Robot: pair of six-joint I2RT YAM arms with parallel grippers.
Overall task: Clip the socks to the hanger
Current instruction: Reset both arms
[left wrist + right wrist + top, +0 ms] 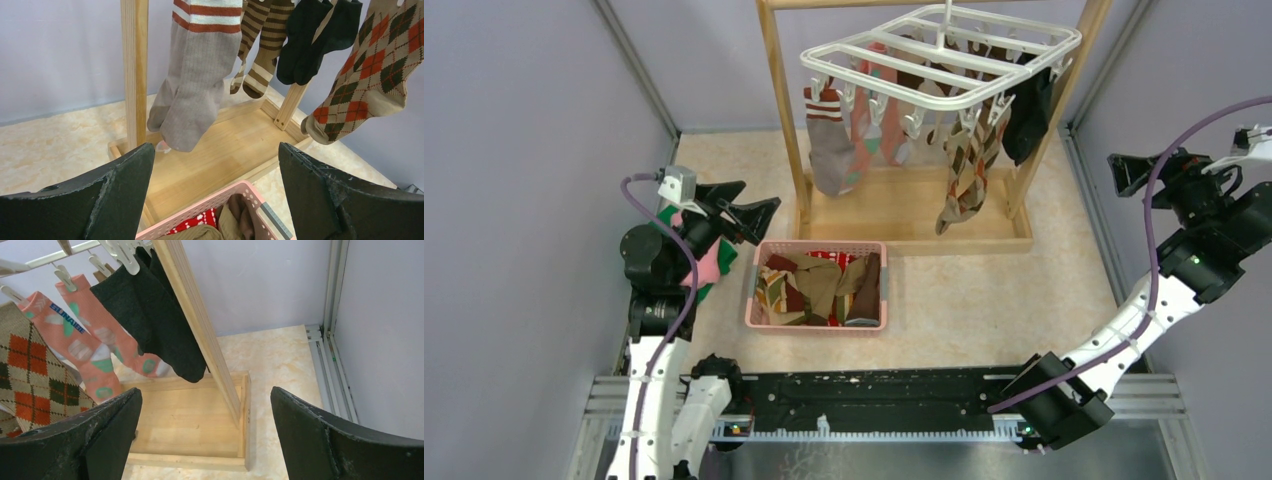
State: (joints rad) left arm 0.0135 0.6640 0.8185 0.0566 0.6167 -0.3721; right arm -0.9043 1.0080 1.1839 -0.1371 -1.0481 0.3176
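Note:
The white grid hanger [944, 55] hangs from the wooden stand with several socks clipped under it: a grey one with red stripes [829, 150], a pink one [869, 130], an argyle one [964, 170] and a black one [1029, 120]. More socks [814, 285] lie piled in the pink basket [819, 244]. My left gripper [749, 205] hovers open at the basket's left, holding nothing; its wrist view shows the grey sock [195, 90] and the basket rim [210, 205] between its fingers. My right gripper [1139, 172] is raised at the far right, open and empty, facing the black sock [150, 315].
The wooden stand [784, 130] has two posts and a flat base tray [190, 425]. Folded green and pink cloths [714, 262] lie under my left arm. Grey walls close in both sides. A metal rail [874, 405] runs along the near edge.

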